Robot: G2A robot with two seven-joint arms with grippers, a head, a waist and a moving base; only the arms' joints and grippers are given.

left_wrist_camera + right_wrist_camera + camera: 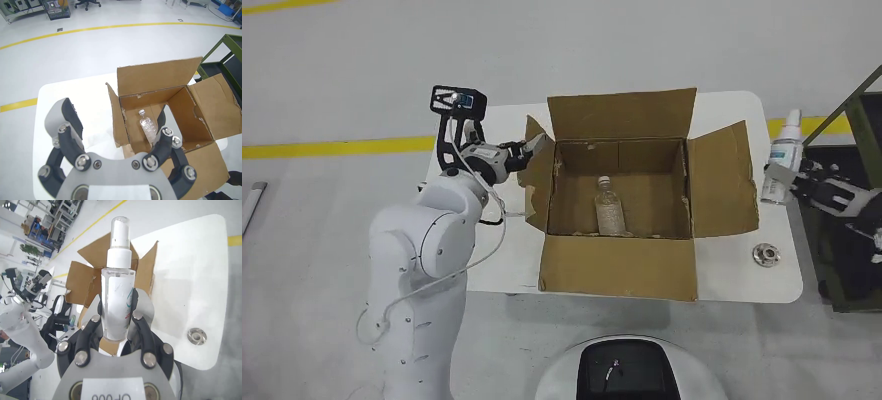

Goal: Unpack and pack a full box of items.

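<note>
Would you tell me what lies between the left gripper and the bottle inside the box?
The box's left flap and side wall, as the top view shows.

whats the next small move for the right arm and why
Probably carry the spray bottle over and into the box: the right gripper is shut on it, upright, outside the box by the table's edge, as if packing.

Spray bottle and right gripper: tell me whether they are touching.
Touching. The right wrist view shows the right gripper shut on the spray bottle, clamped against both sides of its body.
</note>
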